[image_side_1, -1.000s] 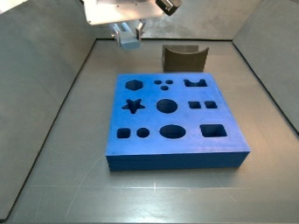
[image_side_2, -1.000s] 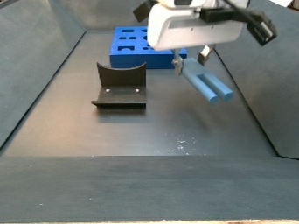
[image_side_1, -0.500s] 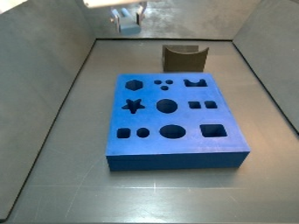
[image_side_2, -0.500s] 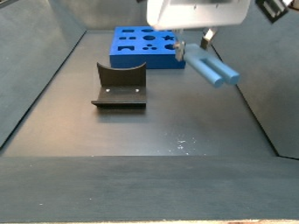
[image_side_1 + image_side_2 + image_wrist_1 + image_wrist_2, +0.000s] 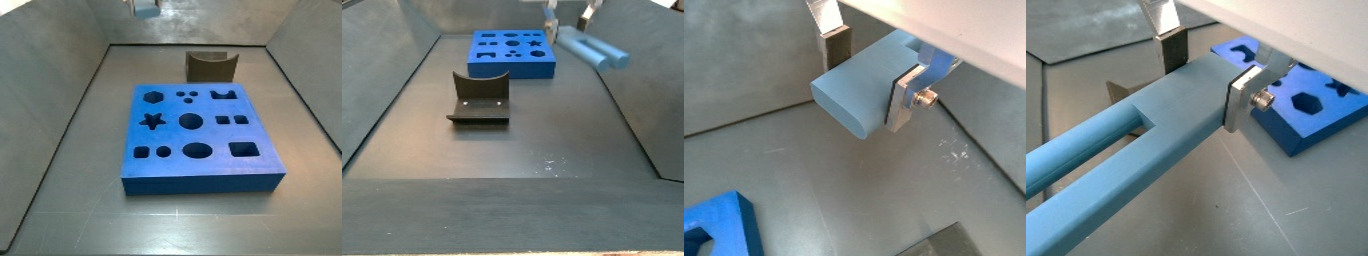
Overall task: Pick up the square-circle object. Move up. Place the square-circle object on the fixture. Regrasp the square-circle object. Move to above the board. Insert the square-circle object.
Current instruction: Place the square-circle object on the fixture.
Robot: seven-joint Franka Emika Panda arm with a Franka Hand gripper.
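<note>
The gripper had flat silver fingers with dark pads, a screw on one finger, under a white housing.

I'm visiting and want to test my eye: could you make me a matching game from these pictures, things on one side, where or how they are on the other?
Things:
1. square-circle object
2. fixture
3. board
4. gripper

States:
A. blue slab lying flat on the floor, its shaped holes all empty
B. raised high above the floor, fingers closed on a piece
C. dark holder standing on the floor with nothing on it
D. pale blue bar held up in the air, off the floor

Pairs: 1-D, 2-C, 3-A, 4-B
</note>
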